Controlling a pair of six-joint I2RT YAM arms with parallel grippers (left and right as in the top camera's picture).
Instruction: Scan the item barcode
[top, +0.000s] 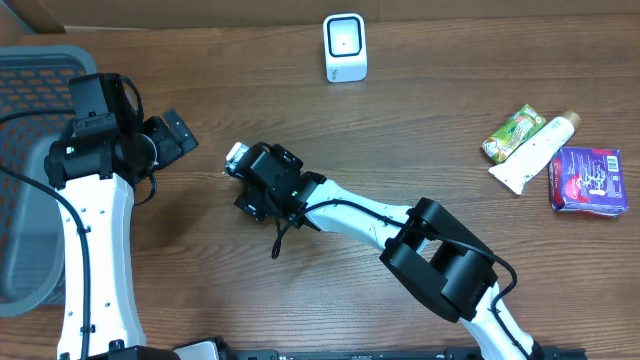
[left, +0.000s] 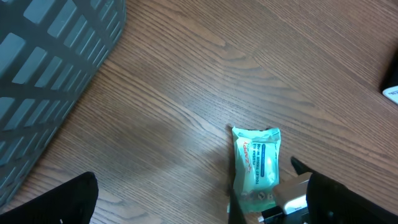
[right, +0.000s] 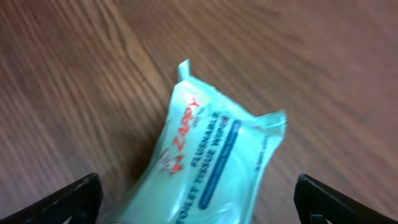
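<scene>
Noting for you: right end effector (right: 199, 195) hangs directly over the wipes packet (right: 214, 155), fingers wide apart, nothing clamped; packet lies flat on the desk (top: 420, 130), left of centre in the overhead frame; its long axis runs from bottom centre toward upper right of the right wrist frame, crossing the finger line; left end effector (top: 178, 135) also apart, farther off; scanner (top: 345, 47) stands top centre.

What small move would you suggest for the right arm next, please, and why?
Probably close the right claw on the wipes packet: it lies flat on the table between its open jaws, ungripped, and the scanner stands well away.
</scene>
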